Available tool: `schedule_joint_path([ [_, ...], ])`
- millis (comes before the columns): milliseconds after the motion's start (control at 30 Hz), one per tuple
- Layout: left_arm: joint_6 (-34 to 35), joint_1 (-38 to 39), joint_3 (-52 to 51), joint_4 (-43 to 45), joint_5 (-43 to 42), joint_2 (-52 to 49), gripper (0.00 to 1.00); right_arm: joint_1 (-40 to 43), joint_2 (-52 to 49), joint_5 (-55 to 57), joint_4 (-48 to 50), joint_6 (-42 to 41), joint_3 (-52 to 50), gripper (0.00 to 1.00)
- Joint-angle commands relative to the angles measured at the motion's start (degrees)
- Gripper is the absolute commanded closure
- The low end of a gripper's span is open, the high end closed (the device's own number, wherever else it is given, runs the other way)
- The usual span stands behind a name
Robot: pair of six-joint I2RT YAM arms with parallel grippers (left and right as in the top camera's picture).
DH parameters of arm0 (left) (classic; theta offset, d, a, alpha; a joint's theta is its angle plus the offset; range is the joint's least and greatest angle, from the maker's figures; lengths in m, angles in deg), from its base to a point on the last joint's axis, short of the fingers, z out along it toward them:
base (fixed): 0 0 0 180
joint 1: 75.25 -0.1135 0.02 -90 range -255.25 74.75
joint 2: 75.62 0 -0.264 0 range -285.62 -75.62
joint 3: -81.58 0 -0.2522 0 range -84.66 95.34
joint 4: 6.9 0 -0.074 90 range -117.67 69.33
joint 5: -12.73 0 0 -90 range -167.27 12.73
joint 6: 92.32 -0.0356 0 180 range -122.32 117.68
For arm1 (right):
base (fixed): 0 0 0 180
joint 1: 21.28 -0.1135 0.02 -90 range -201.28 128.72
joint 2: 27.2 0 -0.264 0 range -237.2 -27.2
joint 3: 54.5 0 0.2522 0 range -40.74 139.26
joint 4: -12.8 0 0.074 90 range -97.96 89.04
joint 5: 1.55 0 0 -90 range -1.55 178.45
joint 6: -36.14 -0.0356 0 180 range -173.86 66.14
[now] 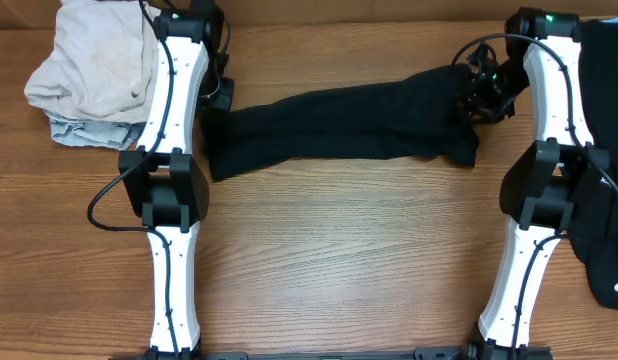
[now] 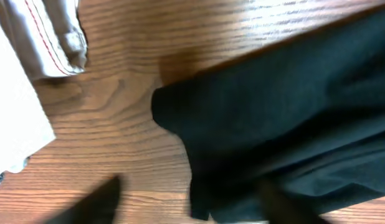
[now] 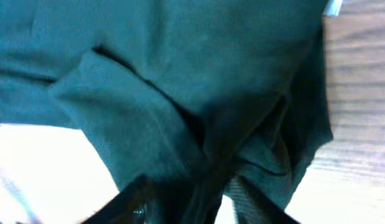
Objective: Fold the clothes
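The black T-shirt (image 1: 339, 125) lies on the wooden table as a long folded strip stretched between my two arms. My left gripper (image 1: 217, 97) is at its left end. In the left wrist view the left gripper (image 2: 189, 202) is open: one finger is over bare wood, the other over the black fabric (image 2: 292, 112). My right gripper (image 1: 477, 92) hovers at the strip's bunched right end. In the right wrist view the right gripper (image 3: 195, 205) has its jaws apart, with a loose fold of the shirt (image 3: 180, 74) between them. A small white tab (image 3: 332, 7) shows at the shirt's edge.
A pile of beige and white clothes (image 1: 89, 65) sits at the back left, close to the left arm, and its stitched hem (image 2: 55, 37) shows in the left wrist view. More black clothes (image 1: 604, 210) lie along the right edge behind the right arm.
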Motion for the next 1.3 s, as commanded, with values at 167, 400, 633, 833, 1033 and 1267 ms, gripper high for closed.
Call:
schedule_joint_path([
  [167, -2.0, -1.1, 2.8, -2.3, -7.2, 0.8, 0.00, 2.5, 1.5, -4.6, 2.3, 0.5, 0.3, 0.33],
  [400, -8.4, -3.9, 1.2, -4.9, -21.7, 0.9, 0.00, 3.2, 1.6, -10.6, 3.6, 4.3, 0.3, 0.26],
  [633, -6.3, -4.3, 0.5, -5.0, -21.9, 0.9, 0.00, 3.1, 1.6, -10.6, 4.3, 4.2, 0.3, 0.21],
  [833, -3.2, -3.7, -1.7, -4.9, -15.6, 0.9, 0.00, 3.1, 1.6, -10.6, 4.5, 4.2, 0.3, 0.19],
  [1033, 2.8, -3.7, -9.1, -2.2, -11.8, 0.9, 0.00, 3.1, 1.6, -10.6, 4.5, 4.0, 0.3, 0.15],
  [1267, 8.5, -3.3, -11.8, 2.6, -11.6, 0.9, 0.02, 3.1, 1.6, -10.6, 4.8, 3.3, 0.3, 0.14],
])
